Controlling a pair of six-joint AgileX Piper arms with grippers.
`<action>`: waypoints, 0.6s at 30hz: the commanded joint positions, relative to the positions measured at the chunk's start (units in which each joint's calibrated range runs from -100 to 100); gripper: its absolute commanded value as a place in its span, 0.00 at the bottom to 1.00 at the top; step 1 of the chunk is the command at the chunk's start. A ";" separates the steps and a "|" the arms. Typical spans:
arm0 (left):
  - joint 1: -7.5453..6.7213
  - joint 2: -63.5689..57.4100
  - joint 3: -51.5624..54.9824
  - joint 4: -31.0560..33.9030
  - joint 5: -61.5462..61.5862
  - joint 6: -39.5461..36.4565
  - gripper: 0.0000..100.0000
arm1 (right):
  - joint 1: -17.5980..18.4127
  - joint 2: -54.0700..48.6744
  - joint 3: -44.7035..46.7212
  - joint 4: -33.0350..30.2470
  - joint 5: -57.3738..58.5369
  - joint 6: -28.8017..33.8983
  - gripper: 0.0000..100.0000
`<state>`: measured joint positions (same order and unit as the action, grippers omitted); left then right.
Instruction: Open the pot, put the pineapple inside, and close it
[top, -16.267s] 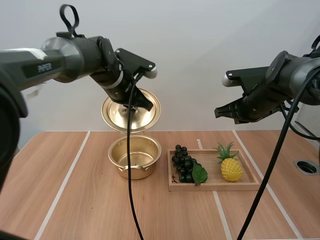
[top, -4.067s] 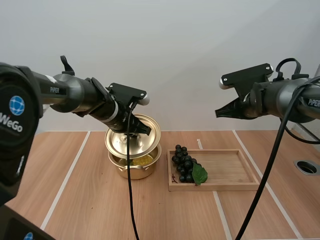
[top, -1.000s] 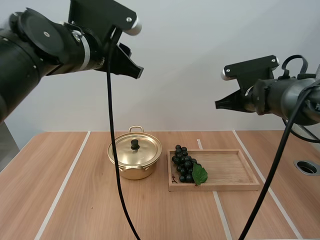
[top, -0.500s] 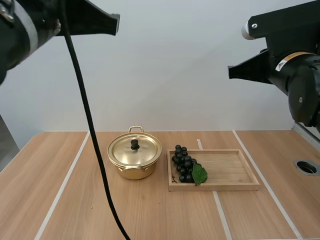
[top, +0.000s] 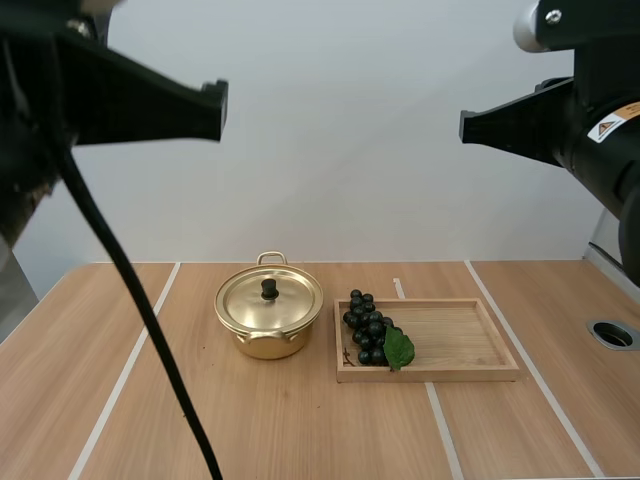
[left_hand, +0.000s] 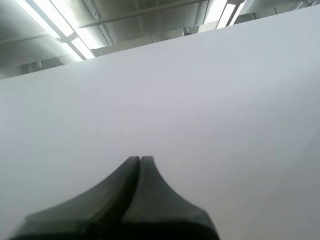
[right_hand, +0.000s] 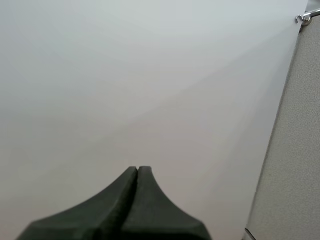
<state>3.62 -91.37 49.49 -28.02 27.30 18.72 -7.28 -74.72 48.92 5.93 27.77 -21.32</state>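
A golden pot (top: 268, 322) stands on the table with its lid (top: 269, 298) on, a black knob on top. No pineapple is visible on the table or the tray. My left gripper (top: 215, 108) hangs high above the table's left side, its fingers together as one dark wedge (left_hand: 140, 161) with nothing in them. High at the right my right gripper (top: 467, 127) points left, also shut on nothing (right_hand: 137, 171). Both are far above the pot.
A wooden tray (top: 470, 345) lies right of the pot. A bunch of dark grapes (top: 369, 327) with a green leaf sits at its left end. A round hole (top: 612, 334) is set in the table near the right edge.
Both arms have risen and drawn nearer the camera over the last second. The lid, held above the pot four seconds ago, sits on it; the pineapple left the tray earlier.
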 joint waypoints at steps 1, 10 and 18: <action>0.09 -4.05 4.12 2.16 -2.43 -1.56 0.00 | -0.34 -2.09 -0.15 4.01 0.33 -0.35 0.00; -0.05 -8.63 9.39 15.32 1.26 -10.70 0.00 | 1.27 -0.21 -0.15 -0.19 5.86 -0.35 0.00; -1.18 -8.63 15.83 20.56 -1.24 -14.40 0.00 | 2.10 2.45 -0.15 1.13 7.80 -1.30 0.00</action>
<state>3.21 -99.82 63.12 -10.04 27.36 4.55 -4.81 -72.34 48.92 6.73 36.10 -21.42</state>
